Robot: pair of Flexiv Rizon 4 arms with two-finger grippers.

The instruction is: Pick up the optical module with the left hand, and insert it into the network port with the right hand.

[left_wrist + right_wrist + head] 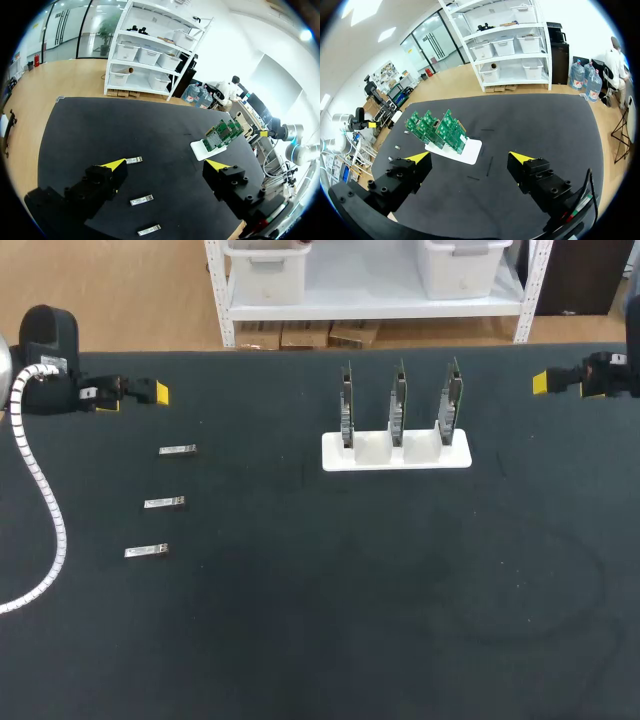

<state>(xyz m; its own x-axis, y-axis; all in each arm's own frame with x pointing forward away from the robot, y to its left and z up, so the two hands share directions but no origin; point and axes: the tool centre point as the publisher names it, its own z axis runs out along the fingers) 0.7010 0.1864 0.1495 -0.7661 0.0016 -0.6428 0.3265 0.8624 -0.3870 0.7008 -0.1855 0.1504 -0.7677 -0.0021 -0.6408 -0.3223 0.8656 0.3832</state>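
Both grippers are hanging wide open and gripping nothing. The left gripper (165, 166) is holding its yellow-tipped fingers (113, 168) well apart above the black cloth-covered table (330, 610), and the right gripper (470, 158) is standing just as open on its own side. In the head view the left one is sitting at the upper left of the frame and the right one at the upper right edge, each well apart from anything it is meant to touch.

Three small silver metal optical modules are lying flat in a slanting column at the left of the frame, below the left gripper: the top module (177, 450), the middle module (164, 503) and the bottom module (146, 552), none touching another. In the upper middle of the frame a white plastic stand (395, 454) is carrying three green circuit boards (398, 405) upright on edge, side by side. The network ports on them are too small to make out.

Judging by this, the task is only just beginning, and the pick-up is the step in hand. The next move is calling for the left arm to be coming down over one module, probably the top one as the nearest, straddling its narrow sides before closing. After that the right arm will be needing to come toward the middle to take it over.
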